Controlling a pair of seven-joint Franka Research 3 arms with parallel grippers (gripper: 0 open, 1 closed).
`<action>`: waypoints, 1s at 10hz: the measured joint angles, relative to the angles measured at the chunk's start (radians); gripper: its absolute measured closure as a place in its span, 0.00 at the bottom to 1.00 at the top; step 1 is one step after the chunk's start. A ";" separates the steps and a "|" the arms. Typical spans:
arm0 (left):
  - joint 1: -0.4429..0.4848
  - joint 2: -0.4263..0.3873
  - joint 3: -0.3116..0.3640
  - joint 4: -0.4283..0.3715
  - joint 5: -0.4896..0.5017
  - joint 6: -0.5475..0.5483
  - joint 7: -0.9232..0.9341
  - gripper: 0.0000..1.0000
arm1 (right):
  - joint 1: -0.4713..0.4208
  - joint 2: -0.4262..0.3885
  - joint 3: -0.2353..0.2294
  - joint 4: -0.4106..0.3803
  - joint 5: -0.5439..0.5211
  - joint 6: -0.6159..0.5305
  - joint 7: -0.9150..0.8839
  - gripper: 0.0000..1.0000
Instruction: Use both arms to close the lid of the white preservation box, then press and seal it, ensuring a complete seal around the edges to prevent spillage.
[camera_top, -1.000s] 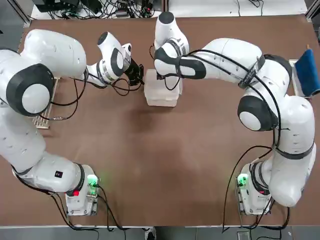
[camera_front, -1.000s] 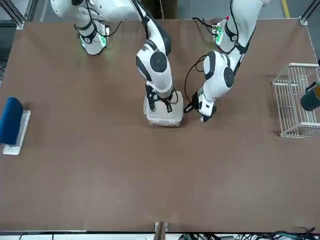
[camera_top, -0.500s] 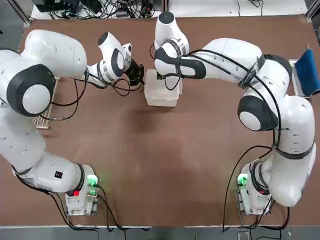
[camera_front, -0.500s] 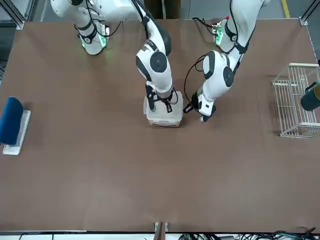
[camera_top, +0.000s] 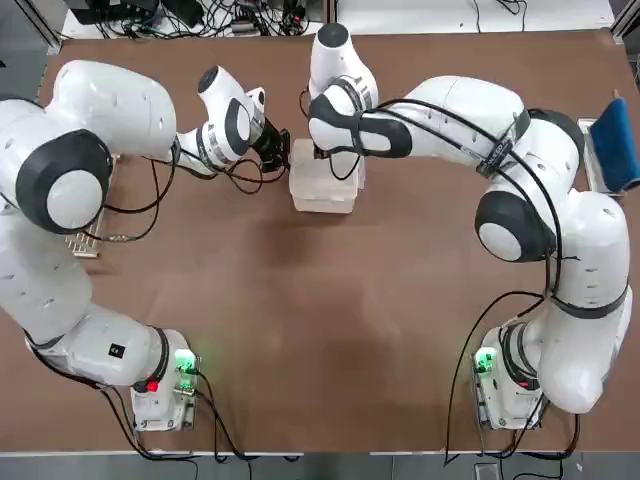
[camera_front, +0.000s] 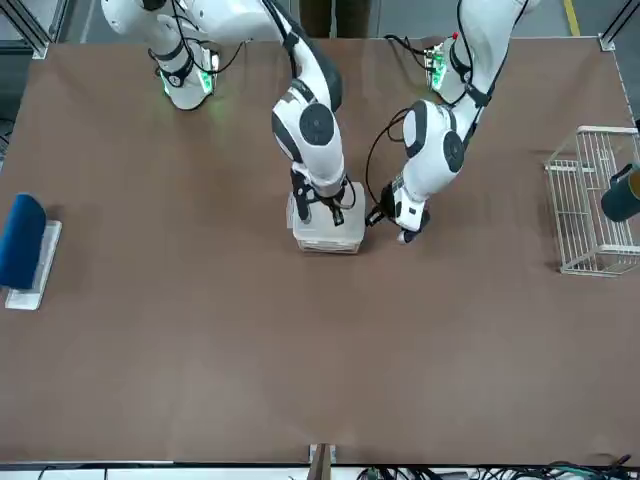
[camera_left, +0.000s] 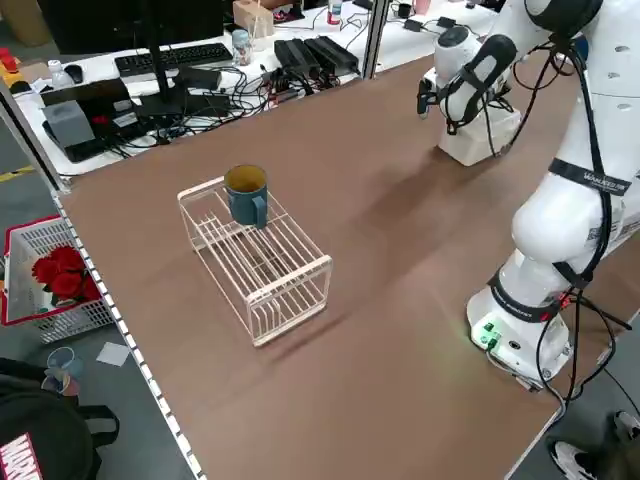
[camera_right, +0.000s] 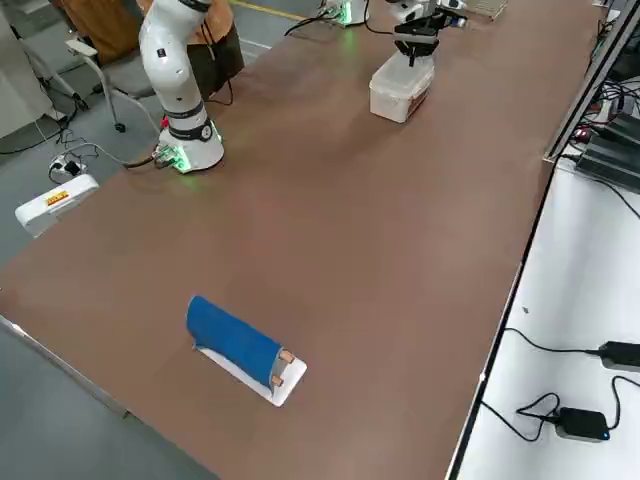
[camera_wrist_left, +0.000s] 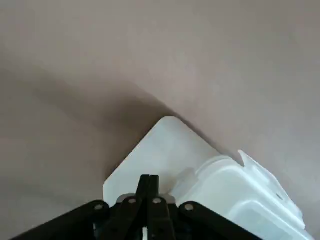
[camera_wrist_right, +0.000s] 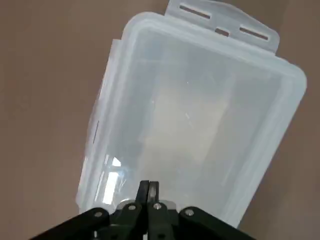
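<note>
White preservation box (camera_top: 322, 184) sits on the brown table (camera_top: 330, 330) w/ the lid (camera_wrist_right: 200, 115) down on it; wire rack (camera_front: 592, 205) holding a blue mug (camera_left: 246, 193) stands well apart on the robot's left. Right gripper (camera_front: 318, 205) is over the box, fingers together, tips on the lid near one short end. Left gripper (camera_top: 277, 148) is just beside the box's left side, fingers together at the edge.

The right arm (camera_top: 400, 125) hides part of the white preservation box (camera_top: 322, 190).
</note>
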 joint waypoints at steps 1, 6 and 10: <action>0.000 0.000 0.000 0.000 -0.004 0.000 0.000 0.99 | 0.000 0.000 0.000 0.000 0.000 0.000 0.000 0.96; 0.012 -0.010 0.000 -0.004 -0.004 0.000 0.005 0.99 | -0.003 0.000 0.000 0.001 0.000 0.003 0.000 0.96; 0.087 -0.084 -0.003 -0.041 0.032 0.000 0.028 0.99 | -0.012 0.000 -0.001 0.003 0.000 -0.004 -0.001 0.96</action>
